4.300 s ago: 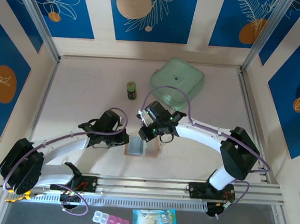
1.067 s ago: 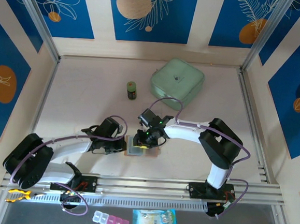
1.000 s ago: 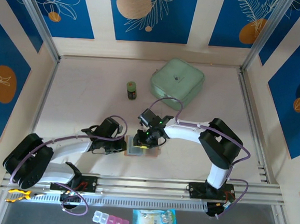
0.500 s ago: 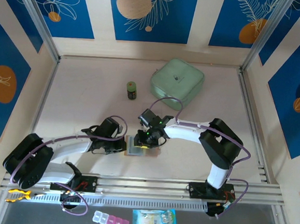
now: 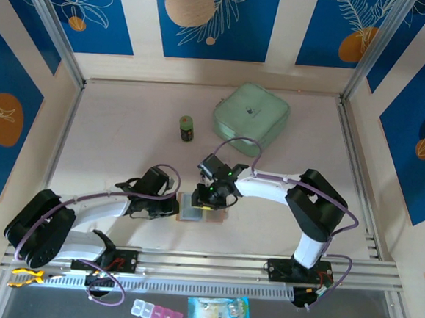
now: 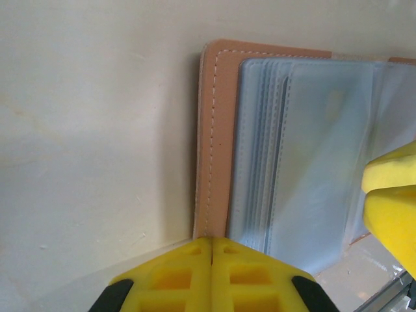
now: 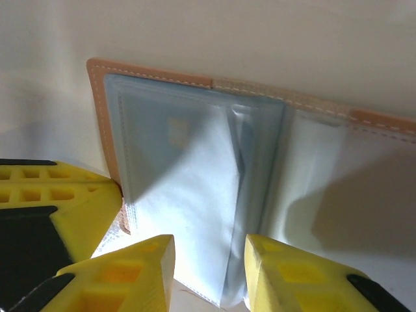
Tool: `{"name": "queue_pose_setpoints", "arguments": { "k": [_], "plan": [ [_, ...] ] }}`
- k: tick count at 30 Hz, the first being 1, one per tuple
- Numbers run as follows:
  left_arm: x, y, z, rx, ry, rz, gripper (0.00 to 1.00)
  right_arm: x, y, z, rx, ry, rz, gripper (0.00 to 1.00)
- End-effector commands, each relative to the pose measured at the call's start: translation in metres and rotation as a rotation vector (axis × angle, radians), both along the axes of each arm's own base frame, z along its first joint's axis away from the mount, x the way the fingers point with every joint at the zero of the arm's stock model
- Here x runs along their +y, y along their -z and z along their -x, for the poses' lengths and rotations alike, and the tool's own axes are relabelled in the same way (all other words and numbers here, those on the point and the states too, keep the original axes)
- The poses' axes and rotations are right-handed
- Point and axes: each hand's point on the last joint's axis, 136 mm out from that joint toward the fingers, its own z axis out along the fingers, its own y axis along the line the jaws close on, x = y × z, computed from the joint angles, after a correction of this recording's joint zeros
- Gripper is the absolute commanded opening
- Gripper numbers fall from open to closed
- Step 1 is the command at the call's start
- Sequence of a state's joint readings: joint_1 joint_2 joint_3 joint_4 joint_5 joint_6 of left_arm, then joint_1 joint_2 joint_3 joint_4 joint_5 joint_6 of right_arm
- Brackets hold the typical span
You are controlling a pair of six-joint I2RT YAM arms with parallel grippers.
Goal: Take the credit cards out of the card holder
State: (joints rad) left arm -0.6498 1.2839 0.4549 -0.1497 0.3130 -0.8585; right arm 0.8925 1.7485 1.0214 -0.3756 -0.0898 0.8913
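Left wrist view puts the small, flat, pinkish-tan leather card holder (image 6: 214,130) just ahead of the left claw (image 6: 212,260). It lies open on the pale counter (image 6: 97,130) with its grey see-through pockets facing up. That claw's yellow fingers are pressed together with nothing between them, their tips at the holder's stitched leather edge.

A credit card (image 7: 175,136) shows faintly through the sleeve as a pale rectangle with a small yellowish square, tucked in the pocket just beyond the right claw (image 7: 208,250). The right claw's two yellow fingers stand apart over the middle of the holder. A raised leaf of the clear sleeves runs down into the gap between them, and whether the pads touch that leaf cannot be told. In the right wrist view the left claw sits to the left of the right one, against the holder's leather edge.

From the top external view, the two claws meet over the holder (image 5: 197,211) near the front of the counter, the left claw at its left side and the right claw above it. Well beyond the right claw lies a big mint-green zip case (image 5: 251,119), with a small dark green cylinder (image 5: 188,128) beside it. Behind both claws, past the arm bases, lie a blue-printed sachet (image 5: 219,314) and a pink-and-clear pill strip box (image 5: 158,313).
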Motion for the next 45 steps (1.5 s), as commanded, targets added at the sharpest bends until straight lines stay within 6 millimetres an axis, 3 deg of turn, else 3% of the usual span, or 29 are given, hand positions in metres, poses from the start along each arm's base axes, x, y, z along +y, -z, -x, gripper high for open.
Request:
{"name": "queue_pose_setpoints", "arguments": {
  "k": [1, 15, 23, 45],
  "plan": [
    [0.005, 0.003, 0.003, 0.027, -0.010, -0.018, 0.03, -0.008, -0.001, 0.002, -0.001, -0.002, 0.012, 0.35],
    [0.005, 0.004, 0.002, 0.029, -0.007, -0.021, 0.03, 0.006, -0.011, 0.002, -0.006, -0.021, -0.079, 0.27],
    [0.007, 0.005, 0.004, 0.033, -0.004, -0.029, 0.03, 0.013, -0.007, 0.001, 0.010, -0.033, -0.088, 0.26],
    [0.007, 0.006, 0.004, 0.038, -0.003, -0.036, 0.02, -0.003, 0.004, 0.000, 0.027, -0.005, -0.007, 0.30]
  ]
}}
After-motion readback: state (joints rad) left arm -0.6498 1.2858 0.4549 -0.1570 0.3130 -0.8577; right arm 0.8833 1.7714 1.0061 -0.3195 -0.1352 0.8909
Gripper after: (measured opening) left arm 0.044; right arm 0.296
